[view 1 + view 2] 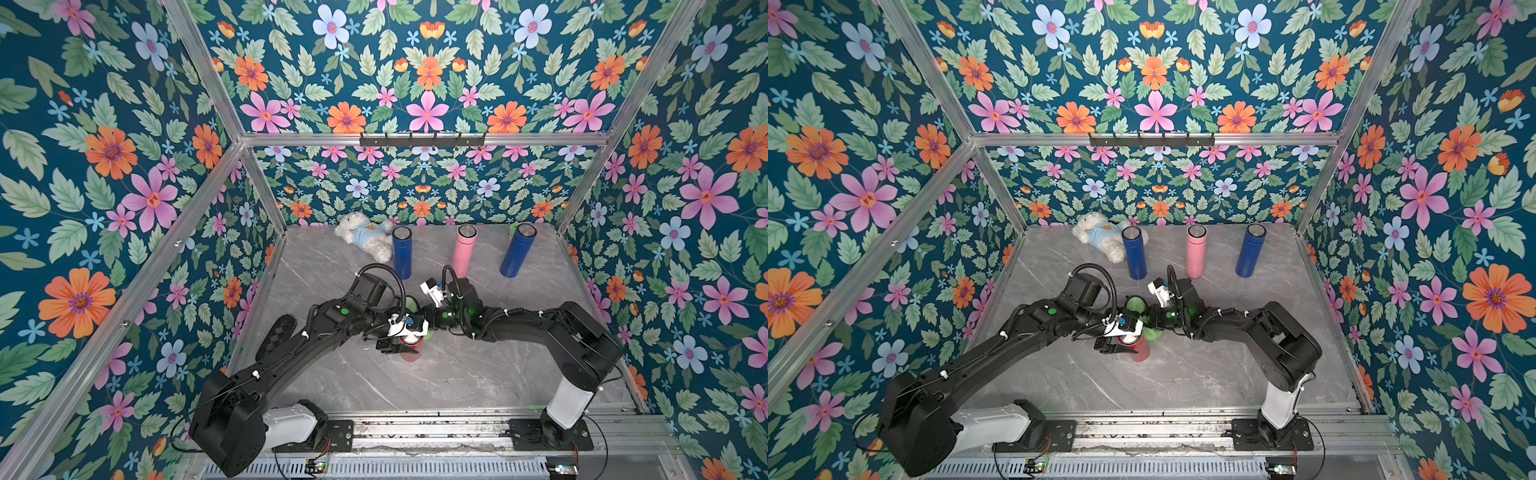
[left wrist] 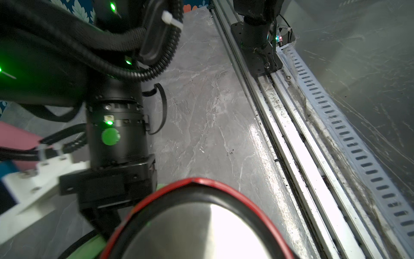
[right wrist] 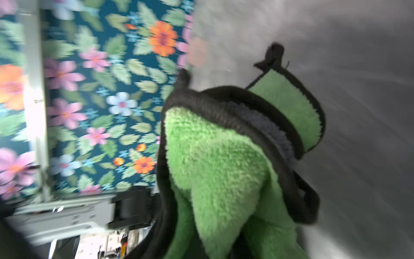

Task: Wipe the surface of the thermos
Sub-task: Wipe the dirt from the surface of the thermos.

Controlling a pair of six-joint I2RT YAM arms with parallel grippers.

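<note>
Frame ctr: left pincer grips red thermos nr its lid, right pincer clamped on green cloth beside it.

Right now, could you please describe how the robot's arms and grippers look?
The left arm and right arm are black with rounded joints, white base segments and green dots. Black corrugated cables loop at each wrist, tied with white zip ties. The left gripper and right gripper are black, beside white camera brackets.
</note>
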